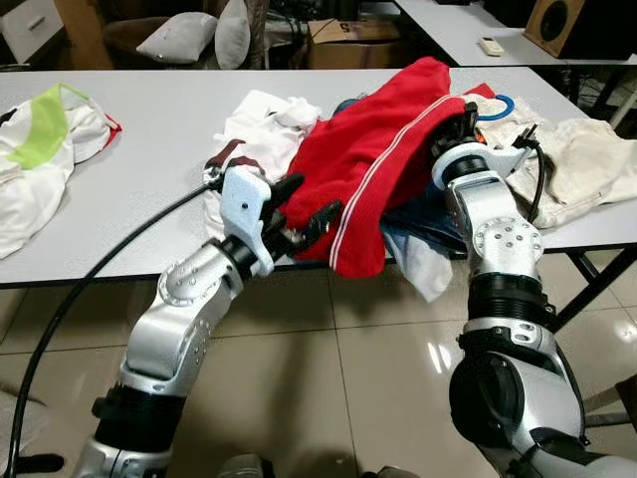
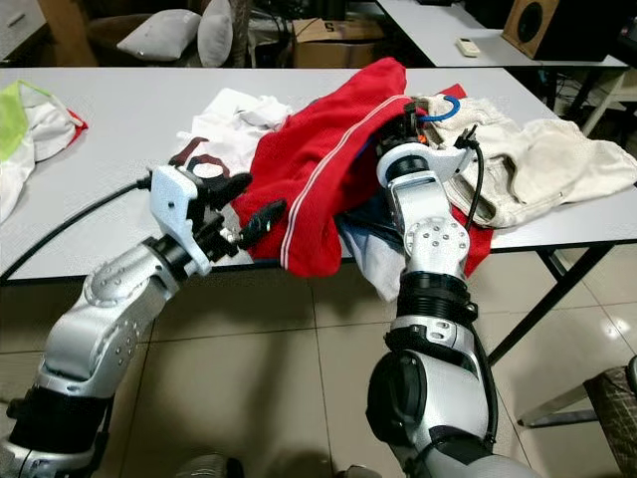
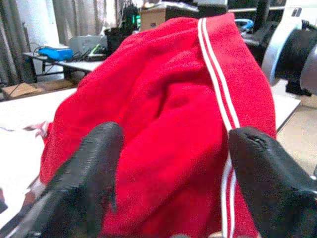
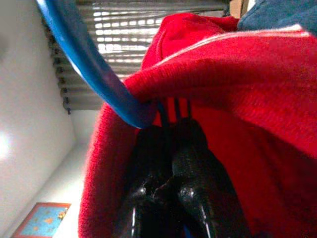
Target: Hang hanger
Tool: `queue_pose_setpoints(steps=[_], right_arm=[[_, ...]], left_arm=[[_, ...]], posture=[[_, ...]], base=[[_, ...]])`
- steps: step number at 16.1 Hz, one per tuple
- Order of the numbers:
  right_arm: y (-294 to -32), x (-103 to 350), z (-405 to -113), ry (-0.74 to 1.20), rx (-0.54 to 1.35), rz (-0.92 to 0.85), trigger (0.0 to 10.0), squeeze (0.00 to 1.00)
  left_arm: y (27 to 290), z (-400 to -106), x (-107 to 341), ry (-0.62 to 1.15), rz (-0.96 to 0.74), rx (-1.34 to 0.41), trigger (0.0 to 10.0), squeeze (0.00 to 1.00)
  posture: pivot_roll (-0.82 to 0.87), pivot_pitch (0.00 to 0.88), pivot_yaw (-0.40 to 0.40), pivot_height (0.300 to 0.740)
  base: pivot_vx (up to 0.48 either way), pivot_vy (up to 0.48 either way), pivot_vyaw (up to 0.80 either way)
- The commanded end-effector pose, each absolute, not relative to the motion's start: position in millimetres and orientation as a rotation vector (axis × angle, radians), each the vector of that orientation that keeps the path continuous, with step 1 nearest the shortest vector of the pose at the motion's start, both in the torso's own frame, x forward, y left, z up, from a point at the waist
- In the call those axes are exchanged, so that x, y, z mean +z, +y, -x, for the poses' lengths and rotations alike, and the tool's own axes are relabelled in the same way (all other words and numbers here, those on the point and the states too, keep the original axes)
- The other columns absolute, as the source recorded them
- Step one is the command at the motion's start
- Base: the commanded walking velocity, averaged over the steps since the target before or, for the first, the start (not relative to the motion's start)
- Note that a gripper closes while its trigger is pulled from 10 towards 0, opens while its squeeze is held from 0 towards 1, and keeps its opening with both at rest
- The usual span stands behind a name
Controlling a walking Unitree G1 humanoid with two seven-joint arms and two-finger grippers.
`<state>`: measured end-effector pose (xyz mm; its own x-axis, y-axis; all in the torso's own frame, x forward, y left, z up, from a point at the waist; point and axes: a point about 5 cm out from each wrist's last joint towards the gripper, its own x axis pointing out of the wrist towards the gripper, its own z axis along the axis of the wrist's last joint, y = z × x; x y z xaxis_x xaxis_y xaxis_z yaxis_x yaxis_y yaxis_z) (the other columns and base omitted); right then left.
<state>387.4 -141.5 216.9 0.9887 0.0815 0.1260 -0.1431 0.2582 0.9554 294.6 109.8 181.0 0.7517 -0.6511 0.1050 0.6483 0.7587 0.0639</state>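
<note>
A red garment with white stripes [image 1: 373,164] is draped over a blue hanger, whose hook [image 1: 498,105] sticks out beyond the cloth above the table. My right gripper [image 4: 168,148] reaches up under the garment, its fingers pressed together on the blue hanger [image 4: 94,74]. The hanger's body is hidden by the red cloth. My left gripper [image 1: 307,204] is open at the garment's lower left edge near the table front, and the red cloth [image 3: 163,119] lies just beyond its two fingers.
The grey table [image 1: 149,129] holds white clothes [image 1: 264,124], a white and green garment [image 1: 40,139] at the far left and a beige garment [image 1: 587,164] at the right. Blue and white cloth [image 1: 423,254] hangs over the front edge. A black cable [image 1: 90,284] trails from my left arm.
</note>
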Motion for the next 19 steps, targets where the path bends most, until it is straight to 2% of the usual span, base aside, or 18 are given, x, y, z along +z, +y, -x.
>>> queue_pose_setpoints(steps=[1, 3, 4, 5, 7, 9, 10, 13, 19], right_arm=[[-138, 228, -390, -0.067, 0.193, -1.254, 10.0, 0.0], [-130, 233, -389, -0.048, 0.246, -1.159, 10.0, 0.0], [-125, 244, -385, -0.029, 0.315, -1.137, 10.0, 0.0], [-123, 254, -380, -0.012, 0.375, -1.107, 10.0, 0.0], [-126, 277, -367, -0.027, 0.47, -1.161, 10.0, 0.0], [-126, 294, -356, -0.029, 0.56, -1.148, 10.0, 0.0], [-125, 304, -350, -0.033, 0.623, -1.139, 10.0, 0.0], [-127, 326, -341, -0.052, 0.712, -1.182, 10.0, 0.0], [-116, 365, -328, -0.118, 0.899, -1.249, 10.0, 0.0]], left_arm=[[110, -296, 187, -0.179, -0.036, -0.677, 10.0, 1.0], [124, -301, 198, -0.237, 0.037, -0.592, 10.0, 0.84], [148, -304, 211, -0.273, 0.069, -0.528, 10.0, 0.0], [171, -305, 218, -0.276, 0.077, -0.472, 10.0, 0.0], [208, -298, 211, -0.222, 0.065, -0.371, 10.0, 0.0], [225, -286, 203, -0.171, 0.04, -0.331, 10.0, 0.0], [229, -279, 199, -0.133, 0.044, -0.333, 10.0, 0.0], [220, -267, 189, -0.052, 0.055, -0.418, 10.0, 0.0], [211, -253, 182, -0.005, 0.113, -0.447, 10.0, 0.0]], posture=[[-0.05, 0.0, -0.001, 0.74], [-0.05, 0.0, 0.001, 0.74], [-0.04, 0.0, 0.006, 0.74], [-0.04, 0.0, 0.007, 0.74], [-0.04, 0.0, 0.0, 0.74], [-0.02, 0.0, -0.013, 0.74], [-0.01, 0.0, -0.019, 0.74], [0.02, 0.0, -0.048, 0.74], [0.05, 0.0, -0.085, 0.74]], base=[[0.0, 0.0, 0.0], [0.0, 0.0, 0.0], [0.0, 0.0, 0.0], [0.0, 0.0, 0.0], [0.0, 0.0, 0.22], [0.0, 0.0, 0.62], [0.0, 0.0, 0.8], [0.0, 0.0, 0.8], [0.0, 0.0, 0.8]])
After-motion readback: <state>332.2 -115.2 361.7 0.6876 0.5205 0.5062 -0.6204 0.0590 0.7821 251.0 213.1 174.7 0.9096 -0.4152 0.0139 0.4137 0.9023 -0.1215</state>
